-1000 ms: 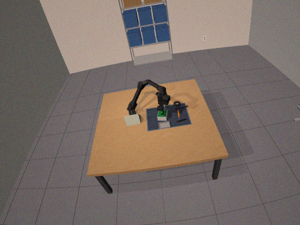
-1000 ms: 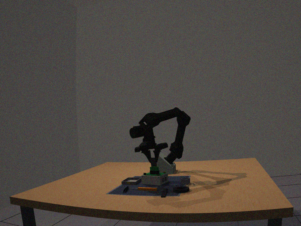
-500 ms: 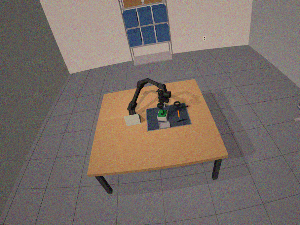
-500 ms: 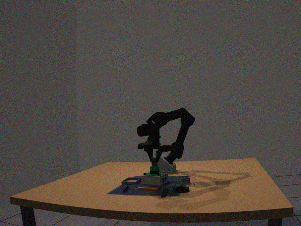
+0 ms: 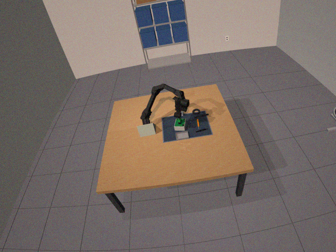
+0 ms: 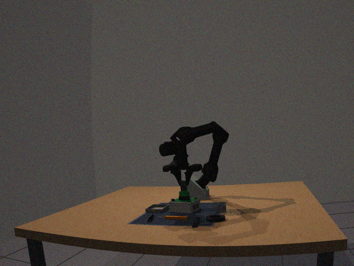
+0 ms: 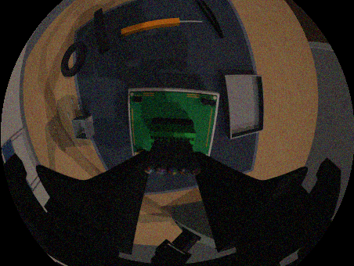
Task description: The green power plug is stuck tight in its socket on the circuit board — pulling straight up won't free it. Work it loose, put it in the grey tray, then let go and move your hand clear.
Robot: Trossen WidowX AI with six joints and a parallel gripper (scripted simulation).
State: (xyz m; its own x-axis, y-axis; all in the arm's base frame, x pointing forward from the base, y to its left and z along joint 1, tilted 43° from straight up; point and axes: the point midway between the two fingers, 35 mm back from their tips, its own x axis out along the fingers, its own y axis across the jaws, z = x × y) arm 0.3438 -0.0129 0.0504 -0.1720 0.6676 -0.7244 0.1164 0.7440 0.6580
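The green power plug (image 6: 184,194) (image 7: 173,135) sits on the black socket of the green circuit board (image 6: 175,200) (image 7: 201,117), which is fixed on a pale box. In the exterior view it looks roughly upright. My gripper (image 6: 183,189) (image 7: 171,157) points down and is shut on the plug. The fingers hide part of the plug and the socket in the wrist view. The grey tray (image 5: 182,135) (image 6: 156,208) (image 7: 243,98) is empty and stands beside the board, on the right in the wrist view.
A dark blue mat (image 5: 168,135) (image 7: 106,86) lies under the board and tray. An orange-handled screwdriver (image 5: 198,123) (image 6: 176,217) (image 7: 150,26), a black ring (image 6: 216,220) (image 7: 81,59) and thin black tools lie behind the board in the wrist view. A small grey block (image 7: 84,127) stands left there.
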